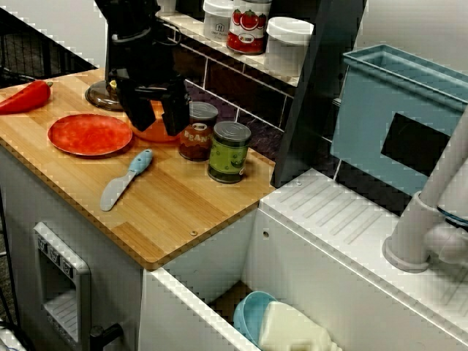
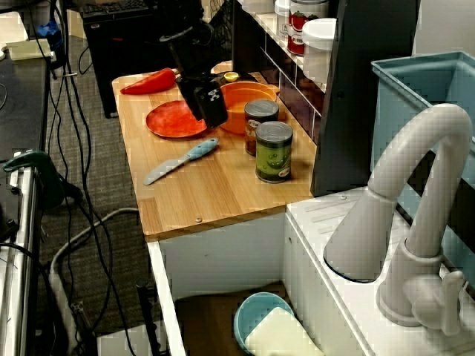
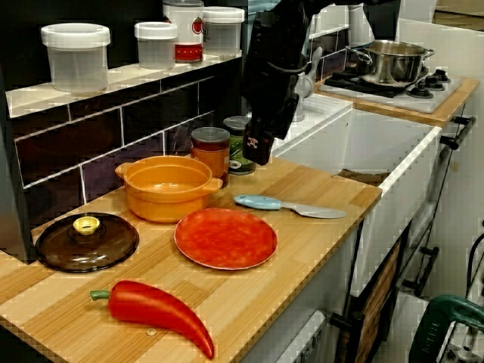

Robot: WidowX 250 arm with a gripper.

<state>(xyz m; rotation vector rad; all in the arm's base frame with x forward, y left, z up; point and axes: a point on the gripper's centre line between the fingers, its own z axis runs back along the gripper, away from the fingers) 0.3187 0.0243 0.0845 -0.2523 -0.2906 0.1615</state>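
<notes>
Plainly, the gripper (image 1: 156,124) hangs in the upper left of the front view, fingers pointing down and standing apart with nothing between them; the orange of the pot (image 1: 157,136) shows through the gap. It touches nothing.

The pot is the nearest thing. It sits just under the fingers in the front view and left of centre in the view from the pepper end, close to the tiled wall. In the view over the tap the gripper covers the pot's left rim, while from the pepper end it stands in front of the cans. Which spot it is straight above I cannot tell.

The pot is open and looks empty. Its dark lid (image 3: 87,242) lies flat at the left edge of the pepper-end view, apart from the pot, likely set aside to leave the mouth free. The bean can (image 3: 211,151) and green can (image 1: 229,152) stand upright side by side just right of the pot, back by the wall and probably out of the way there. The plate (image 3: 225,237) lies just in front of the pot. The knife (image 3: 291,206) lies flat to the plate's right, blade pointing away from the pot. The pepper (image 3: 155,308) lies at lower left, well apart.
</notes>
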